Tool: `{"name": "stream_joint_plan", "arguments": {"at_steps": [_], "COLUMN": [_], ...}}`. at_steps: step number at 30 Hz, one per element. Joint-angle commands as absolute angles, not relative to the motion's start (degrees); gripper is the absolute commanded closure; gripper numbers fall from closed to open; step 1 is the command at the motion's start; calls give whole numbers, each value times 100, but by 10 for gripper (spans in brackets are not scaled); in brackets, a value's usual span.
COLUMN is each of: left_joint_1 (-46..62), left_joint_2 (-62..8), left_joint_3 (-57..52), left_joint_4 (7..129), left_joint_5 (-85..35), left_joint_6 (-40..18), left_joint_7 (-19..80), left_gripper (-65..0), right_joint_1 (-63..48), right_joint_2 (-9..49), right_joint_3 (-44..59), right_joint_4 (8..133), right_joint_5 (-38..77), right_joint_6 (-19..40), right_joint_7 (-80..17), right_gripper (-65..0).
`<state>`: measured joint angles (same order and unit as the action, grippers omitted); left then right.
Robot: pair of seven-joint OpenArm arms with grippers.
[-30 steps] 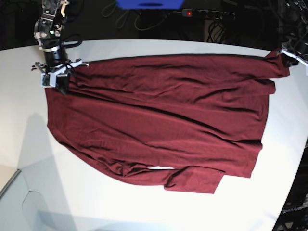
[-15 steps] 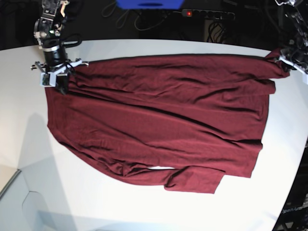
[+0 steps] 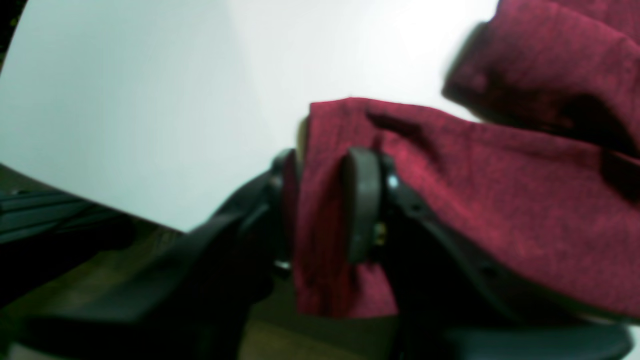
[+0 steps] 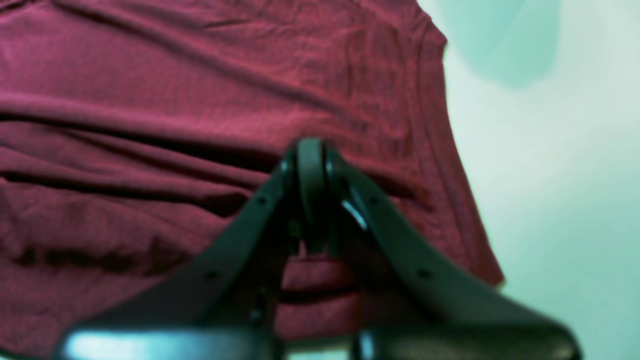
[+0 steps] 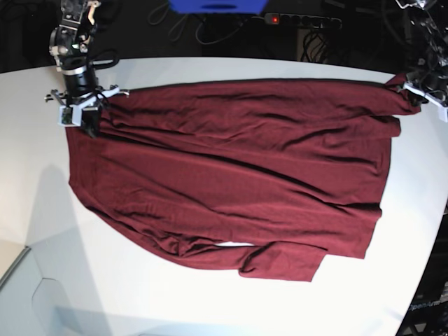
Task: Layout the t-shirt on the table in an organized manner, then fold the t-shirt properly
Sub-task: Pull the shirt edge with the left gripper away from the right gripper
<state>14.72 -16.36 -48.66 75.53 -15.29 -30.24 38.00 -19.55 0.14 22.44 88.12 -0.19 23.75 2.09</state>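
Observation:
The dark maroon t-shirt [image 5: 231, 175] lies spread and wrinkled across the white table [image 5: 210, 301]. Its upper edge runs fairly straight between the two grippers. At the base view's right, my left gripper [image 5: 418, 85] is closing on a corner of the shirt. In the left wrist view a fold of the t-shirt [image 3: 500, 200] fills the gap of the left gripper [image 3: 324, 167] between both pads. My right gripper [image 5: 87, 120] sits at the shirt's upper left corner. Up close, the right gripper [image 4: 311, 150] has its pads pressed together, empty, just over the t-shirt [image 4: 175, 100], with creases running toward it.
A sleeve [image 5: 280, 264] juts out at the shirt's lower edge. Behind the table are a power strip [image 5: 301, 21], cables and a blue object [image 5: 217, 5]. The table's curved edge [image 5: 427, 280] falls away close to the shirt on the right.
The left gripper has narrowed onto the shirt corner at the base view's right and shifted slightly, nudging that corner. The right arm and the rest of the shirt are unchanged.

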Motion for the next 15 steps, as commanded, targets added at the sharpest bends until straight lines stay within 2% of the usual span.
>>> {"name": "stream_joint_plan", "arguments": {"at_steps": [1,2,8,15], "left_joint_1": [1490,1490,1552,1552], "left_joint_2": [-1701,-1692,-1631,-1015], "left_joint_3": [-4892,-4901,-4927,-5648], "left_joint_4": [7600,7635,8233,10026], "left_joint_5": [-1455,-1455,-1516,-1516], "left_joint_6": [-3046,-3046,-3055,-3064], "left_joint_7": [3934,3934,3969,3996], "left_gripper": [-56,0,0,0], "right_joint_1": [-1930,-1921,-1903,-1798], "right_joint_2": [48,48,48,48], "right_joint_3": [2255,2255,2255,2088], "right_joint_4": [8892,8892,8945,8945], "right_joint_5": [31,31,31,31], "right_joint_6": [2369,2369,2369,2369], "right_joint_7": [365,365,400,391], "right_gripper": [0,0,0,0]}}
